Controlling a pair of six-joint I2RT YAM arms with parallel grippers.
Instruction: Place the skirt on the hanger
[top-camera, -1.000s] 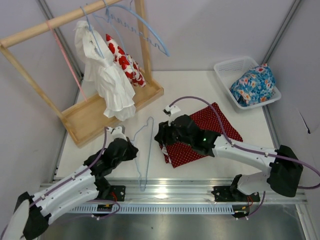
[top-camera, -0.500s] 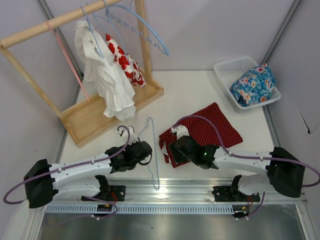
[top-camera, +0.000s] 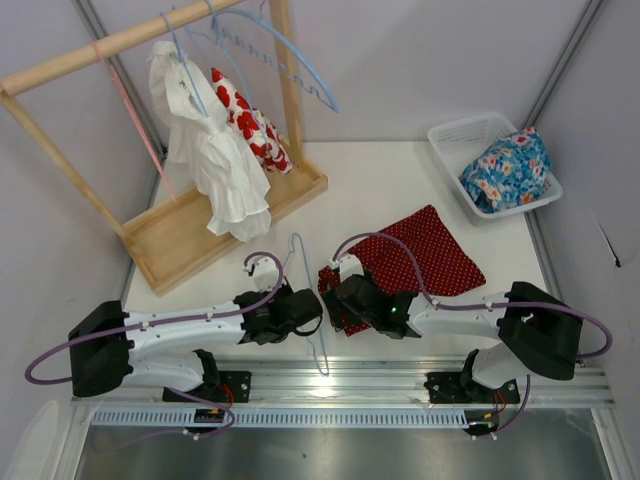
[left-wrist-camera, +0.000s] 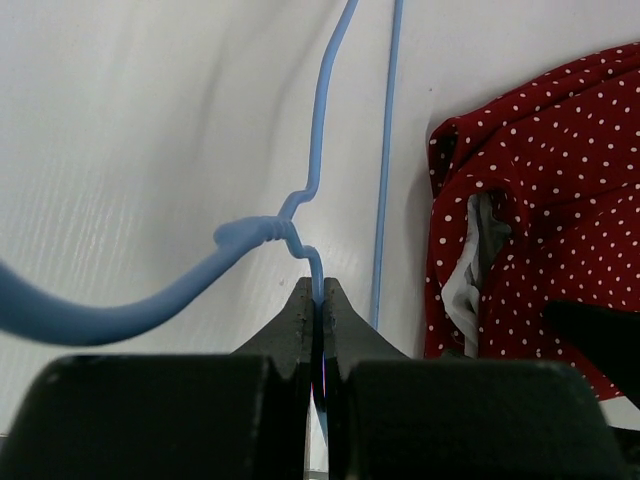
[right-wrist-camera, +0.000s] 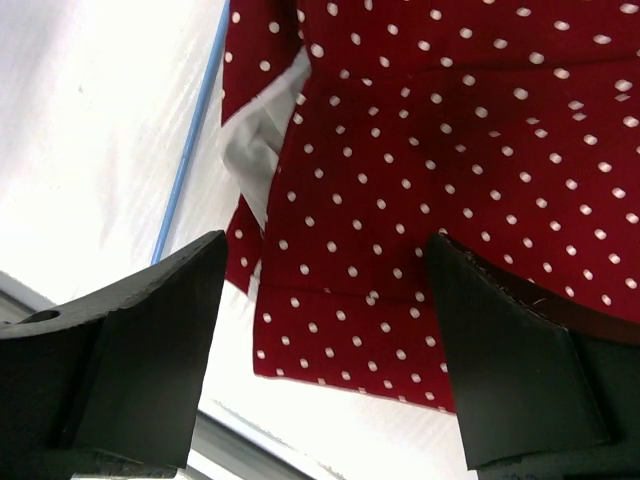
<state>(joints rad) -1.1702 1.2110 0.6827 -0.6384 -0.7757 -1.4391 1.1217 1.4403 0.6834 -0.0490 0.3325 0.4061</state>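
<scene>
Entry: the hanger (left-wrist-camera: 318, 130), wire pinched just below its twisted neck by your left gripper (left-wrist-camera: 316, 300), lay beside the skirt (top-camera: 430, 250) spread on the table (top-camera: 400, 180); your right gripper (right-wrist-camera: 327, 245) hung wide open over its near corner, where you risked catching one fabric layer only, or the thin wire swivelling in its pinch.

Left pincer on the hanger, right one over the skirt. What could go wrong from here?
1. The left pincer is shut on thin wire just below the twisted neck of the hanger; it could swivel or slip under load.
2. The right pincer hangs open over a folded corner of the skirt, pale lining showing; it may pinch the wrong layers.
3. The hanger's wire runs beside that corner and could get caught too.
</scene>
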